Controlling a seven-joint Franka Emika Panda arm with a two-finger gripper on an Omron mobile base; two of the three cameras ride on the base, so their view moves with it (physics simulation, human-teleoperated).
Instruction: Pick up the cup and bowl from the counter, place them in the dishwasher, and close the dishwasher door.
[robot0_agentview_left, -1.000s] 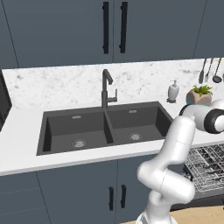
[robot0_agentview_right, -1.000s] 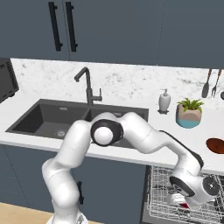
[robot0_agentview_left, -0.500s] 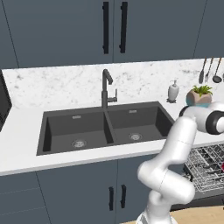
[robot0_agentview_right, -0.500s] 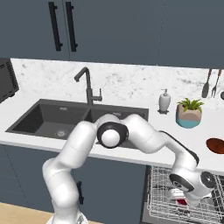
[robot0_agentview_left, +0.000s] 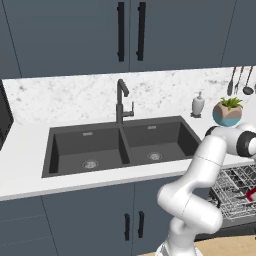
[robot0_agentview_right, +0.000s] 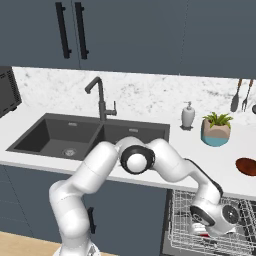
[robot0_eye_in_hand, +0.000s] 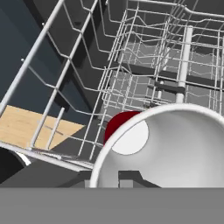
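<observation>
Simulated kitchen, arm reaching down into the pulled-out dishwasher rack (robot0_agentview_right: 185, 235). Directly ahead of the fingertips, nearly touching: a red cup (robot0_eye_in_hand: 162, 144) with a pale inside, mouth facing the camera, lying in the wire rack. Fingers nearly closed; whether pinching the cup's rim, cannot tell. Probably light, rigid, smooth, slippery; best pinched across the rim wall. Brown bowl (robot0_agentview_right: 247, 166) waiting on the counter (robot0_agentview_right: 165, 150).

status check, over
gripper down in the dishwasher rack, at the cup rim, grip unclear. bowl on the counter. nothing blocking.
</observation>
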